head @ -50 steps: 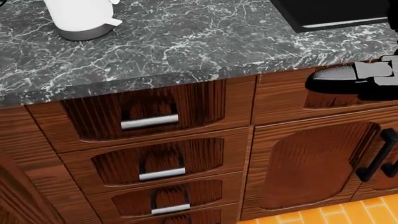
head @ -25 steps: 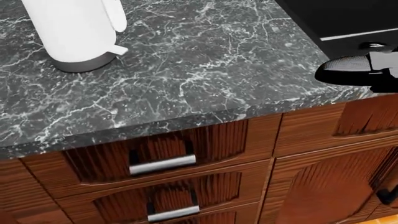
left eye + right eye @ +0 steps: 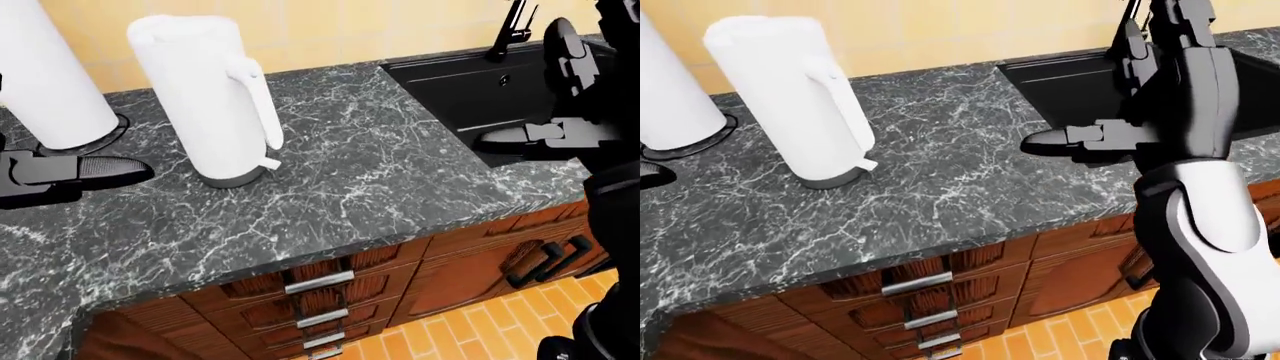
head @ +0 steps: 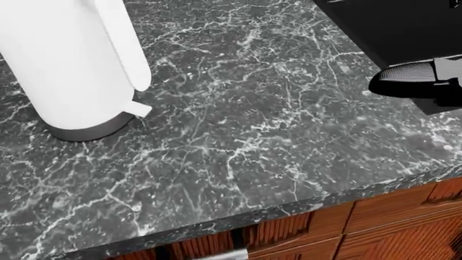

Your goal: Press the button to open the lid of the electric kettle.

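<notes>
the head view has tilted up since half a second ago: the drawer fronts that filled its lower half are now only a strip along the bottom edge, and the dark marble counter (image 4: 253, 135) takes up nearly the whole frame. that shift is the camera's, not the things'.

the white electric kettle (image 3: 205, 101) stands upright on the counter in the upper left of the left-eye view, handle turned toward frame right, a small tab sticking out near its grey base. in the head view it now looms larger in the upper left corner. its lid looks closed; the button cannot be made out.

a white paper towel roll (image 3: 45, 79) stands at the far left, near the kettle but apart from it.

the left hand (image 3: 70, 174) hovers low over the counter at the left edge, below the roll, holding nothing; how far its fingers are spread i cannot tell.

the right hand (image 3: 1080, 142) hangs over the counter beside the black sink (image 3: 470, 82), well apart from the kettle, empty, its finger spread also unclear.
</notes>
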